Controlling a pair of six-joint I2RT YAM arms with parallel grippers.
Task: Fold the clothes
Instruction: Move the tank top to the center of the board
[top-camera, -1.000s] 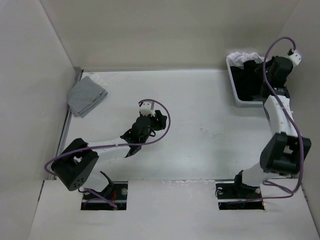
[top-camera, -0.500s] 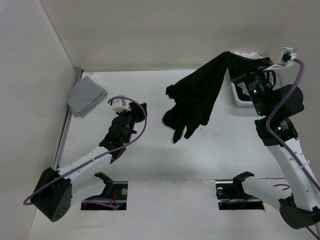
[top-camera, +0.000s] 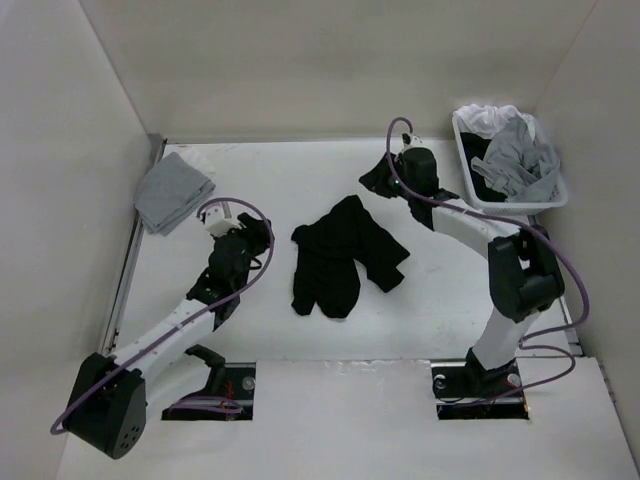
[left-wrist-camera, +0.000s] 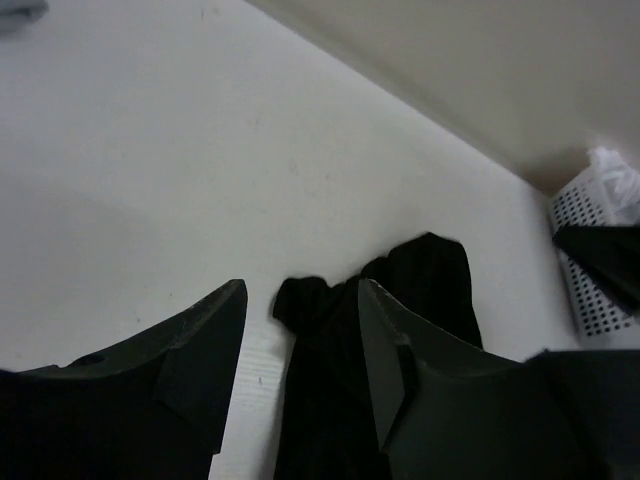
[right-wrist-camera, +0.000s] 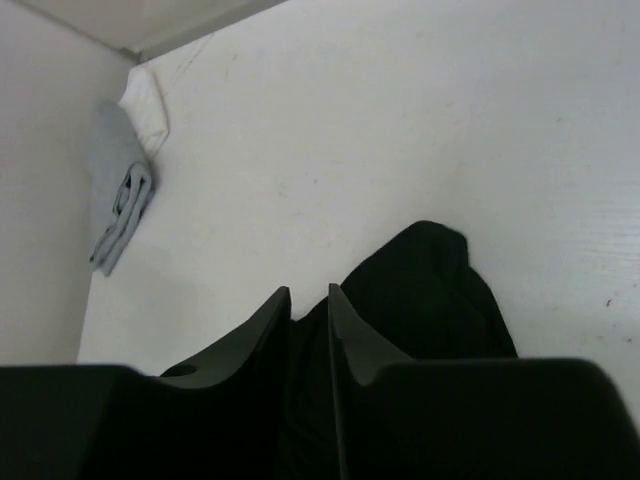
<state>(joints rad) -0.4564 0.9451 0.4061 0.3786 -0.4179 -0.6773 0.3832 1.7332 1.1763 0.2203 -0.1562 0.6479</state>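
Note:
The clothes, a black T-shirt (top-camera: 345, 255), lie crumpled in a heap on the white table, near its middle. My left gripper (top-camera: 262, 232) hovers just left of the heap with its jaws partly open and nothing between them. In the left wrist view, the T-shirt (left-wrist-camera: 420, 290) shows past the left gripper (left-wrist-camera: 300, 300). My right gripper (top-camera: 375, 180) is above and behind the heap, apart from it. In the right wrist view, the right gripper (right-wrist-camera: 308, 290) has its jaws a narrow gap apart, and the T-shirt (right-wrist-camera: 430, 290) lies below and beyond them.
A white perforated basket (top-camera: 465, 140) at the back right holds grey and white garments (top-camera: 520, 150). A folded light grey cloth (top-camera: 173, 190) lies at the back left by the wall. Walls close in the table at the left, back and right.
The right arm swung the black T-shirt out of the basket and across to the table's middle, then let it drop as its jaws parted. The left arm moved left, away from the table's middle.

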